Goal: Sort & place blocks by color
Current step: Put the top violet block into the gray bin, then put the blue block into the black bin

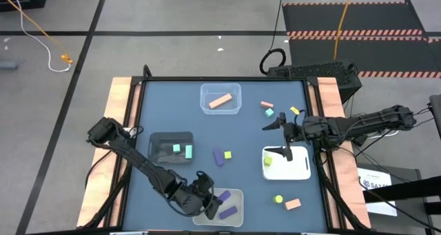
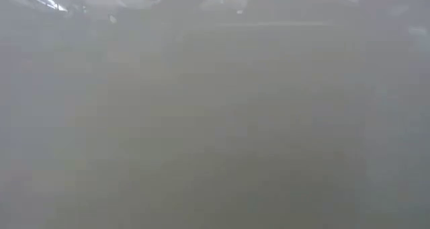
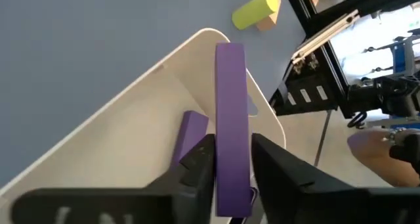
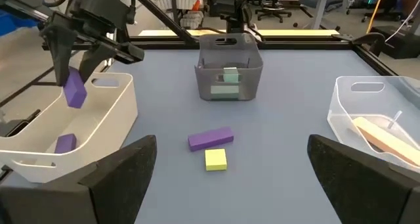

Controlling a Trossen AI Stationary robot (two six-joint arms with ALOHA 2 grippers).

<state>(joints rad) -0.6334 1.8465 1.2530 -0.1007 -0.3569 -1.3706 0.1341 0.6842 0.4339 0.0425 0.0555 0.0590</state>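
My left gripper (image 1: 212, 203) is over the white tray (image 1: 236, 193) at the table's near edge, shut on a purple bar (image 3: 230, 106). A second purple block (image 3: 190, 135) lies on the tray's floor. My right gripper (image 1: 277, 137) hangs open at the right, by another white tray (image 1: 296, 169) that holds a yellow-green block. An orange bar (image 1: 220, 100) lies in the clear bin at the far side, and teal blocks (image 1: 182, 150) lie in the black bin. A purple bar (image 4: 210, 138) and a yellow-green cube (image 4: 216, 159) lie loose mid-table. The low view is fogged over. My left gripper pinches the purple bar near one end (image 3: 231, 178) between its two fingers (image 3: 201, 166), on the bar's two broad sides. The fingers slant down from the table's left. The bar (image 4: 74, 90) hangs tilted below them, clear of the tray's floor.
Loose teal and orange blocks (image 1: 269, 112) lie at the far right near my right gripper. A yellow-green round piece (image 1: 278, 200) and an orange block (image 1: 293, 204) lie near the front right. A person's hand (image 3: 380, 155) shows beyond the table's edge.
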